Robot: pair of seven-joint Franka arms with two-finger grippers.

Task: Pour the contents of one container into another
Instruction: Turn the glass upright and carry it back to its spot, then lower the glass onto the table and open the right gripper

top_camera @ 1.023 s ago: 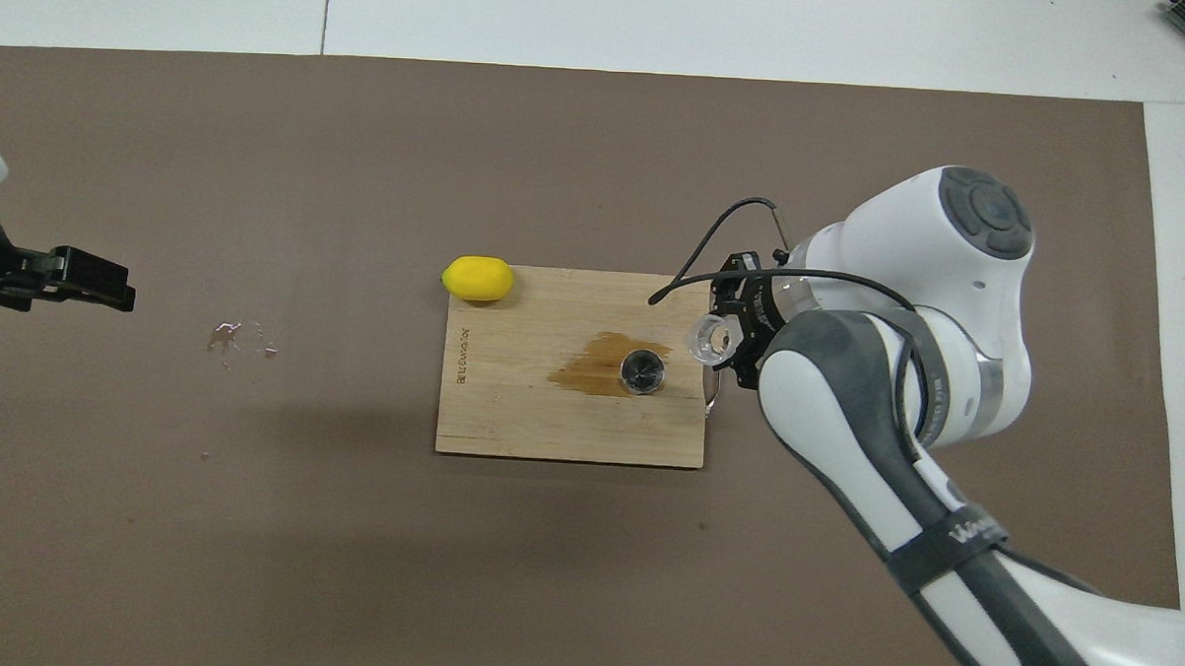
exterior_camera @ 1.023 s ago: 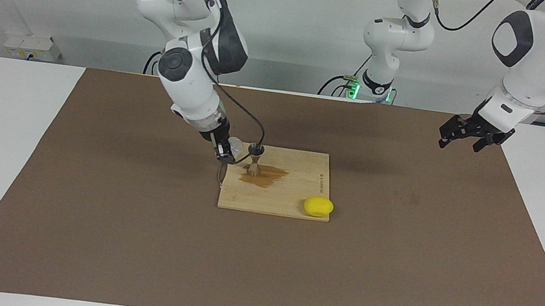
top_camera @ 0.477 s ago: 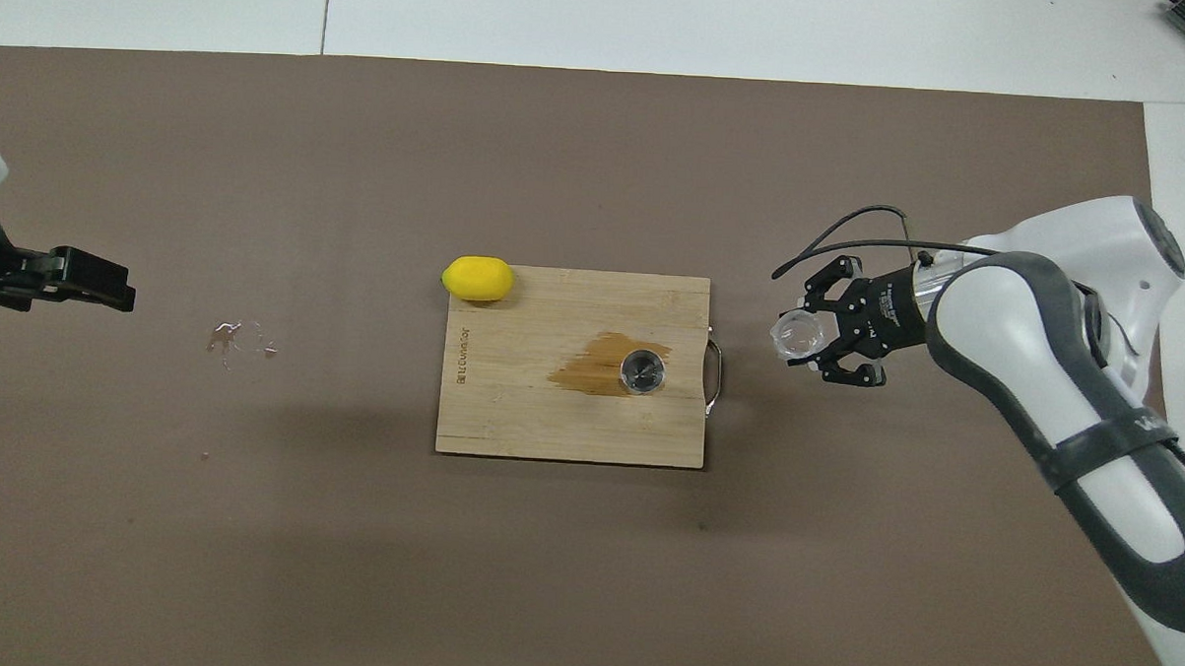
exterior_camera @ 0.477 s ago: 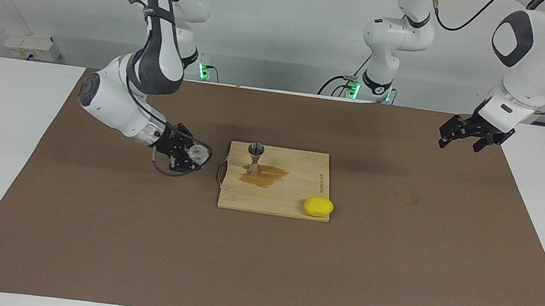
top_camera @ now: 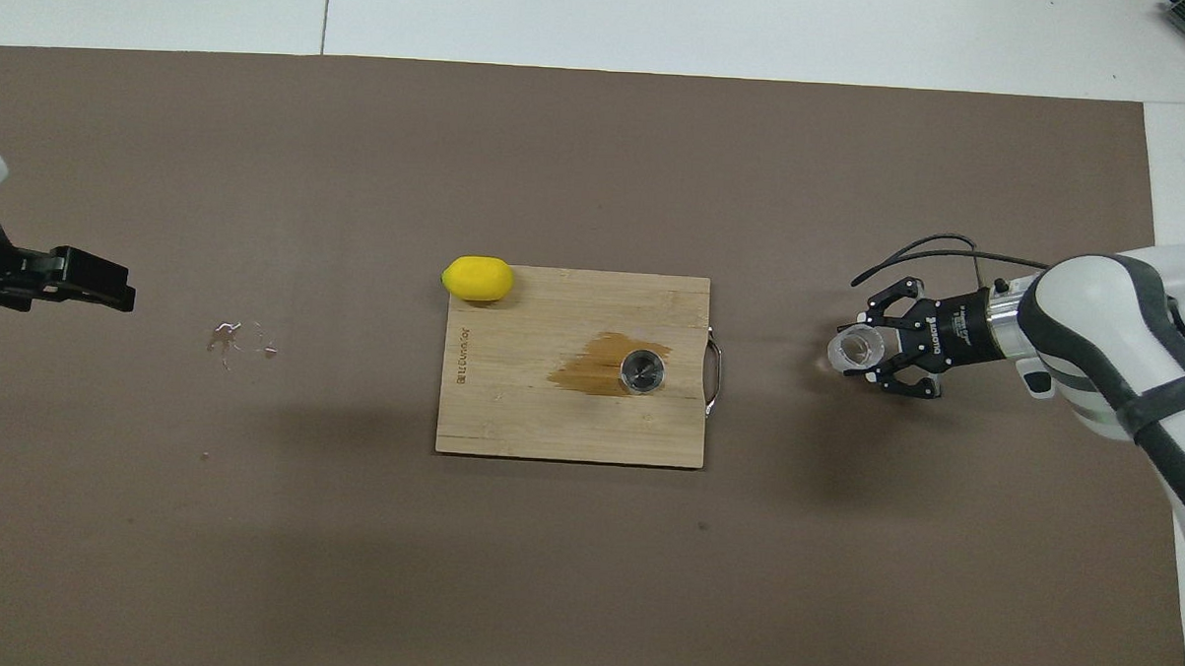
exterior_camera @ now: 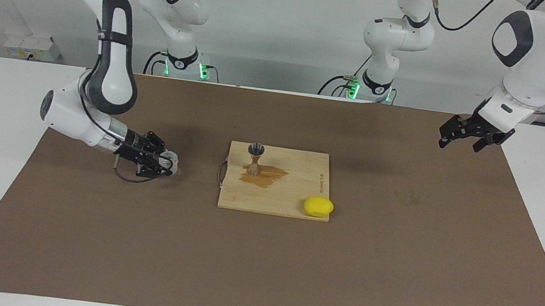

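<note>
- table point(exterior_camera: 393, 274): brown mat across it; both claws over it, one toward each end.
- board point(exterior_camera: 293, 198): wooden, mid-table, well apart from the right claw on the side its tips point to. Dark wet patch on it around the jigger's foot, so some liquid looks spilled.
- right claw point(exterior_camera: 161, 163): clamped on the glass point(exterior_camera: 169, 162), low over the mat toward the right arm's end. A second ago it was at the jigger with the glass tipped at its mouth; it has since swung away off the board and come down.
- left claw point(exterior_camera: 456, 136): jaws spread wide, nothing in them, waiting over the mat at the left arm's end, no change.
- lemon point(exterior_camera: 318, 206): at the board's corner, past the jigger from the right claw, not moved.
- jigger point(exterior_camera: 255, 157): upright on the board, same spot, no longer under the glass.
- glass, overhead view point(top_camera: 853, 349): between the right claw's fingertips, mouth showing upward, looks empty; can't tell if it touches the mat.
- Reading: pour looks done, what's left is setting the glass down and letting go.
</note>
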